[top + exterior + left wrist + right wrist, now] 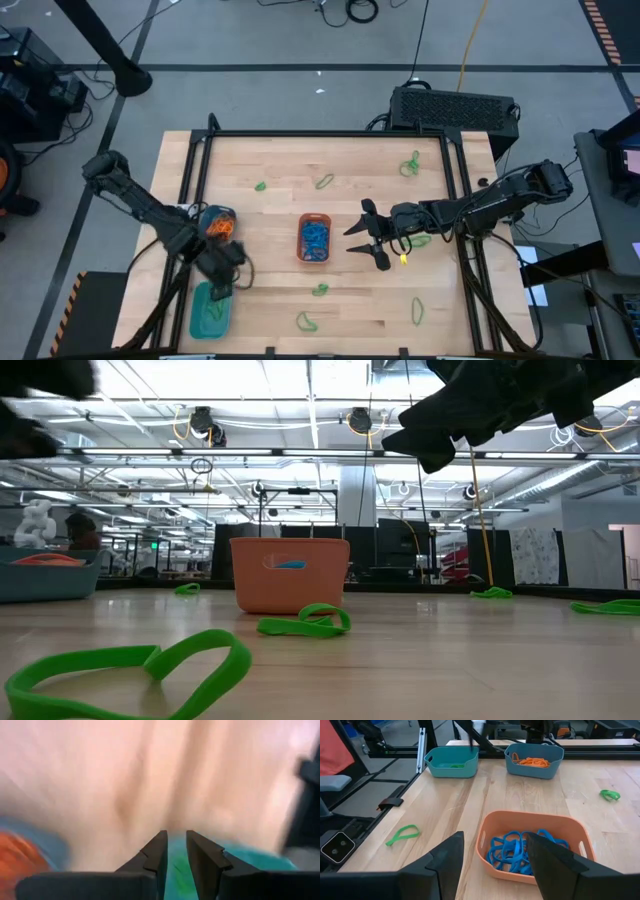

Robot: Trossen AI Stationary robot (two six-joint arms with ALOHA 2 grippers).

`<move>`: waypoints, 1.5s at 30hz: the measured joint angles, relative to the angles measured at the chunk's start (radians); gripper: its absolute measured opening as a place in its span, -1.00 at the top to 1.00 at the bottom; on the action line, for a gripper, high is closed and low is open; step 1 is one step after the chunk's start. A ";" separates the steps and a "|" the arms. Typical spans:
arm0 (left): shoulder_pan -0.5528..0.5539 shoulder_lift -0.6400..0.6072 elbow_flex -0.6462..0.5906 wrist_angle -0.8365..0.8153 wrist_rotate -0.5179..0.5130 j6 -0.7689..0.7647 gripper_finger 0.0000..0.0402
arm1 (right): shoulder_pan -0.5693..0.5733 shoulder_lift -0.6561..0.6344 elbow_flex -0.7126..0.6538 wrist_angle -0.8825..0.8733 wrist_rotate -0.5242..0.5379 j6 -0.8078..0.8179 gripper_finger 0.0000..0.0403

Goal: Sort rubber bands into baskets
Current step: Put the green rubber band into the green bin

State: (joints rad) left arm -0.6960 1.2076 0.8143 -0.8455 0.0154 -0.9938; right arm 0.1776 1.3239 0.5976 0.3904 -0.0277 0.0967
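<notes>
Light wooden tabletop [280, 290] spread beneath both dark arms. Left of the right gripper [372, 236], just beyond its widely spread, empty fingers [447, 857]: orange rounded-rectangular plastic basket [532, 822] filled with blue rubber bands [515, 851]. Directly beneath the left gripper [222, 288], near the table's front left corner: teal rectangular plastic basket [208, 315] with a green rubber band [179, 872] lying inside, seen between the narrowly parted fingers [156, 855], nothing clamped between them. Just behind the left gripper, beside that arm: small round blue-teal basket [216, 222] full of orange rubber bands [534, 761]. Scattered loose on the wood around the right gripper: green rubber bands, one [419, 311] in front, one [410, 163] behind, others [320, 290] farther left past the orange basket. On the right gripper itself, behind its fingers: small yellow tag [403, 259].
</notes>
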 joint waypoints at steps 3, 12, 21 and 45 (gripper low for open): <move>0.111 0.000 0.000 0.002 -0.088 0.206 0.61 | 0.000 0.000 0.000 0.000 0.000 0.000 -0.02; 0.487 0.000 0.000 0.208 -0.309 0.677 0.61 | -0.005 -0.003 0.000 -0.063 0.273 0.034 -0.02; 0.643 0.000 -0.006 0.640 -0.267 1.034 0.61 | -0.291 -0.092 0.000 -0.611 0.492 0.264 0.10; 0.715 0.000 -0.267 1.294 -0.077 1.116 0.61 | -0.911 0.032 0.001 -0.745 0.254 0.351 0.33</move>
State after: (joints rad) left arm 0.0193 1.2076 0.5468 0.4480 -0.0612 0.1219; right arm -0.7331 1.3558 0.5983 -0.3542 0.2264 0.4480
